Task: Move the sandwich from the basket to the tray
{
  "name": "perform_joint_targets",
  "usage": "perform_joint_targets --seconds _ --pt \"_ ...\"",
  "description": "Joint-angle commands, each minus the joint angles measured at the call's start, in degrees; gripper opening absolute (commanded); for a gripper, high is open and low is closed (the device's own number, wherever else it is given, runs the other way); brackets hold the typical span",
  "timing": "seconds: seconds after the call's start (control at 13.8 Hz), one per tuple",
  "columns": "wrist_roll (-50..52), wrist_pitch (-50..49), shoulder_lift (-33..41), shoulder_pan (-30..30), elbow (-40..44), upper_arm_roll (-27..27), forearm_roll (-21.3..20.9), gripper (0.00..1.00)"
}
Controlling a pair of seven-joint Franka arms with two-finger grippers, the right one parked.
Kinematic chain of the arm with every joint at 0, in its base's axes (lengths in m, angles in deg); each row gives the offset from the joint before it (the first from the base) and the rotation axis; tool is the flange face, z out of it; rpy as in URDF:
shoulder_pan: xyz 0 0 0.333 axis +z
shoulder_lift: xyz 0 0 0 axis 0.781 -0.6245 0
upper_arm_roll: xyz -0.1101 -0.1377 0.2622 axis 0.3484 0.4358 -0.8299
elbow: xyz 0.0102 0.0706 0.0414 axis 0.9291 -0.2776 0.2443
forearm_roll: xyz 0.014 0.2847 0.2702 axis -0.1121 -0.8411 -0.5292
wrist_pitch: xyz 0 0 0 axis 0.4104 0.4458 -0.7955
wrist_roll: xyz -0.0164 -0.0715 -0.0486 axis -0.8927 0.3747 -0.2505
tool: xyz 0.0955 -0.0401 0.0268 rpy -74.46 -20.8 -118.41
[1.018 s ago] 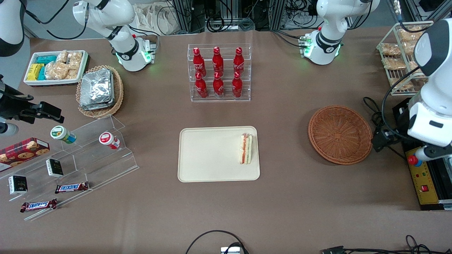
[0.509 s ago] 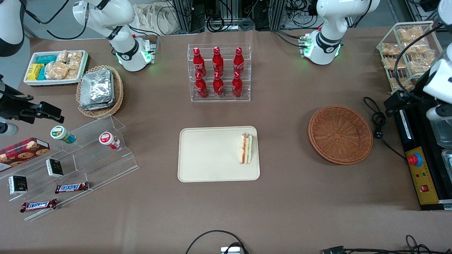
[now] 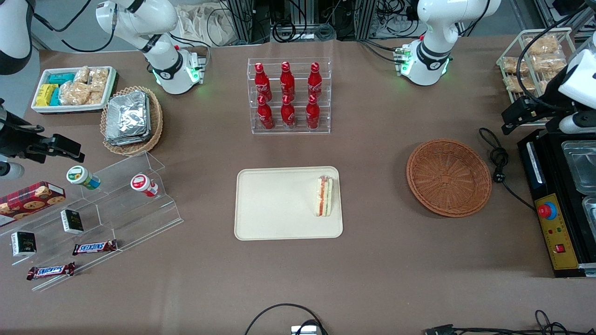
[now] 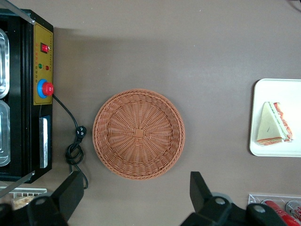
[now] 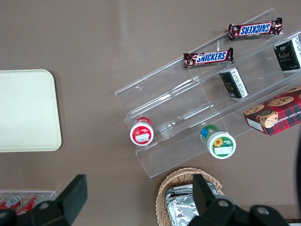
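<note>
Sandwich (image 3: pixel 324 196) lies on its side w/ filling edge up at the tray (image 3: pixel 274 204) end nearest the empty basket (image 3: pixel 448 177), so task looks done; gripper (image 4: pixel 134 197) w/ fingers spread, holding nothing, parked high at center-right edge of the front view, prob. clear of the drop.

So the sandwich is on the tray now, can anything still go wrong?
The sandwich stands on its edge close to the tray rim nearest the basket, so a bump might tip it off. The gripper, open, hangs above the cord beside the basket and could snag it if lowered.
</note>
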Motion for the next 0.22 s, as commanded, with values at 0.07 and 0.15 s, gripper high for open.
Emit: perform_joint_targets --seconds 0.07,0.15 --pt "-1.1 -1.5 1.0 -0.2 -0.6 -0.7 1.7 1.0" --pt "-1.1 -2.2 0.8 -0.2 -0.1 -0.6 1.6 1.0"
